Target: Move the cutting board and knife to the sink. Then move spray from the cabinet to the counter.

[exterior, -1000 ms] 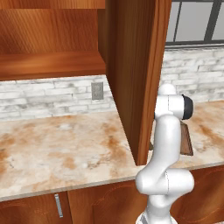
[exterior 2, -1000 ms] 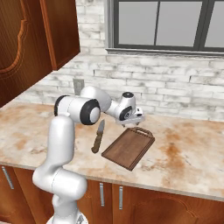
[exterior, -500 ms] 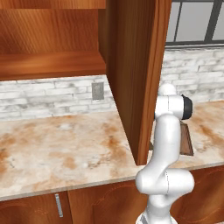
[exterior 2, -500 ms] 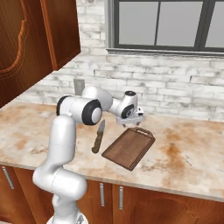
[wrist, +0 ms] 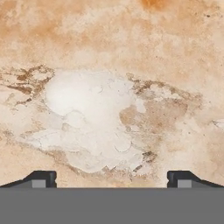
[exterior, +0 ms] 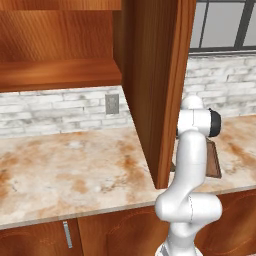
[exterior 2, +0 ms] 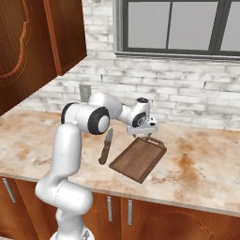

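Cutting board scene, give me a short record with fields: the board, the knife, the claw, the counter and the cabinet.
cutting board: lies flat on the counter, handle loop at the far end, toward the wall
knife: lies flat on the counter beside the board, apart from it, on the arm's side
claw: open, holds nothing, just behind the board's handle end, pointing down at bare counter in the hand view
counter: beige with orange-brown blotches
cabinet: wall cabinet, door swung open, plank shelf in view

Arm reaching forward, gripper (exterior 2: pixel 149 132) apparently pointing down, jaws wide.
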{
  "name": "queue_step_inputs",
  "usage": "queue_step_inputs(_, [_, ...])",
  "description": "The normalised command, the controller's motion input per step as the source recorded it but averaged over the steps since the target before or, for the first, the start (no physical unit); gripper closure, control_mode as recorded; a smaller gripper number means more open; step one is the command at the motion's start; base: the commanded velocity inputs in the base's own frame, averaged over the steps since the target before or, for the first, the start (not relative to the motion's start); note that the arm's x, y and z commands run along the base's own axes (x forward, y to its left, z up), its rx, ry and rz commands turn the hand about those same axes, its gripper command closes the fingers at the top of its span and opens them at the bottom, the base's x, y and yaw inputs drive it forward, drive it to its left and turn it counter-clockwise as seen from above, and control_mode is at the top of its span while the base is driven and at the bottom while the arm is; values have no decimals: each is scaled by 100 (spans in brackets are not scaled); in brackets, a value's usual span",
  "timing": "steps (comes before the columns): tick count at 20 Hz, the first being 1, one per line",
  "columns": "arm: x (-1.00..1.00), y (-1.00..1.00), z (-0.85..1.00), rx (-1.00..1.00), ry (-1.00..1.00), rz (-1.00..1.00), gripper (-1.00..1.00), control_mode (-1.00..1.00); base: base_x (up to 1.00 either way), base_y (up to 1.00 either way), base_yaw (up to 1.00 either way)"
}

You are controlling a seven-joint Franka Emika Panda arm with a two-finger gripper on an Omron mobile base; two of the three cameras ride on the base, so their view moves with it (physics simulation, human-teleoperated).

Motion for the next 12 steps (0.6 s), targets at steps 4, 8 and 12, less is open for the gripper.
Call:
queue_step_inputs(4, [-67,-26,-47,0,0,-4,-100,-100,0,0,0])
queue_step_inputs(8, [-73,-21,-48,0,0,-4,-100,-100,0,0,0])
queue_step_inputs(12, [-75,-17,-49,0,0,-2,-100,-100,0,0,0])
